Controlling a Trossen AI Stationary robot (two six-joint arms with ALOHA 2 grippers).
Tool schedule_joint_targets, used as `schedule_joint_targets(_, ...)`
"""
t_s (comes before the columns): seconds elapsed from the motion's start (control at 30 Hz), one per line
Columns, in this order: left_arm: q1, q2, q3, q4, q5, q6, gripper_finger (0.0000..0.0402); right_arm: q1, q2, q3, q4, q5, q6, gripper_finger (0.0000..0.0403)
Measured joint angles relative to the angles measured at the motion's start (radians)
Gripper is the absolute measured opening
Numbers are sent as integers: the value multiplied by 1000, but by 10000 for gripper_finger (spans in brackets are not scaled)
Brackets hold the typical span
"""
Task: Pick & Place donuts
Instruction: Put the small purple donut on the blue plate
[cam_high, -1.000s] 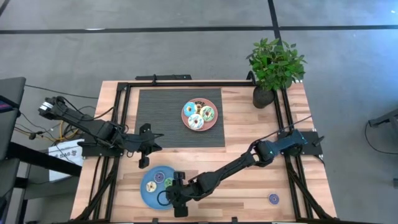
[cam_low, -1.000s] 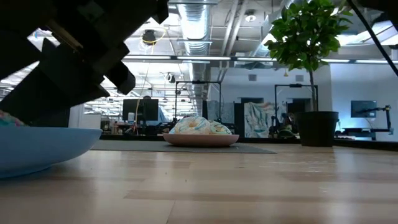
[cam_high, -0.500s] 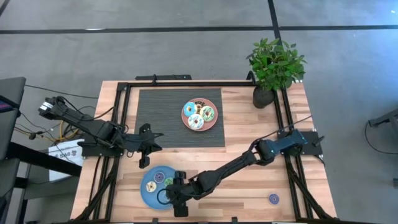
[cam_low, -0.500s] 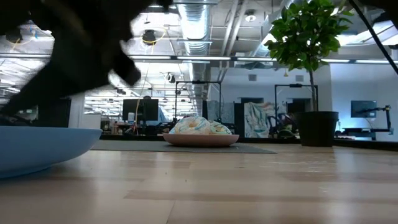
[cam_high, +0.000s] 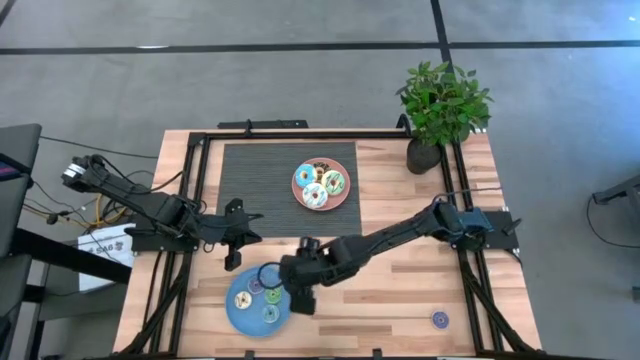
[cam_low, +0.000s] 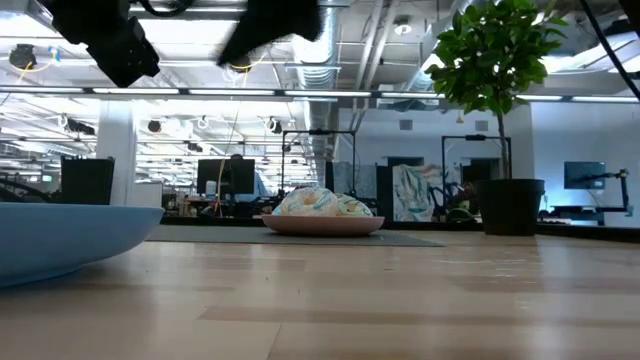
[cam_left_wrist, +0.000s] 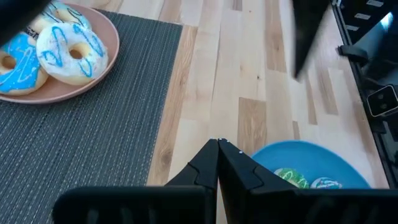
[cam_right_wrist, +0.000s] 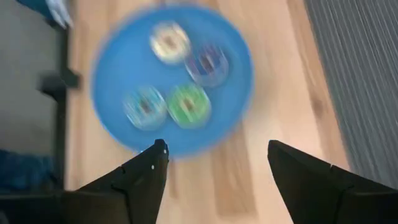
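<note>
Small donuts: four, lying on the blue plate at 7 o'clock on the worktop. Read in the right wrist view as cream, purple, green and light blue, close together yet each apart. Big donuts: heaped on the pink plate, on the mat, toward 12 o'clock. Lone donut, purple: bare on the wood at 5 o'clock, well apart from both plates.

Right end effector: hangs above the blue plate's 2 o'clock rim, fingers spread wide, nothing between them. Left end effector: waits at 9 o'clock beside the mat, fingers pressed together.

Step in hand, judging by the empty spread fingers over a stocked plate: between a drop-off and the next fetch. Likely next target: the lone donut, or one from the pink plate; no telling which.

Next move calls for:
- swinging away from the blue plate without brushing its rim;
- coming down square over the chosen ring, fingers either side of it;
- closing gently, since a small light ring looks apt to skid on wood;
- carrying back to a free patch of the plate, clear of the four already there.
</note>
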Motion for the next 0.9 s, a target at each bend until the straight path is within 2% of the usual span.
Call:
schedule_joint_targets(0.17,0,0,0,7,0,1,0,0,-52,-105,-114,-1,47,225)
schedule_joint_targets(0.37,-1,-5,0,9,43,64,0,26,-191,-364,-64,2,190,164)
schedule_joint_targets(0.47,0,-34,0,17,2,161,0,45,-281,-503,-4,19,288,141)
schedule_joint_targets(0.6,23,-80,-1,32,-109,336,0,71,-404,-662,75,48,421,118)
schedule_joint_targets(0.67,67,-105,-30,117,-61,440,0,86,-455,-721,90,65,482,111)
schedule_joint_targets(0.73,130,-136,-106,241,49,511,0,97,-499,-762,91,82,540,107)
schedule_joint_targets(0.8,205,-168,-202,370,129,537,0,108,-535,-788,85,96,590,105)
schedule_joint_targets(0.9,320,-241,-332,542,195,530,0,121,-577,-810,81,108,637,102)
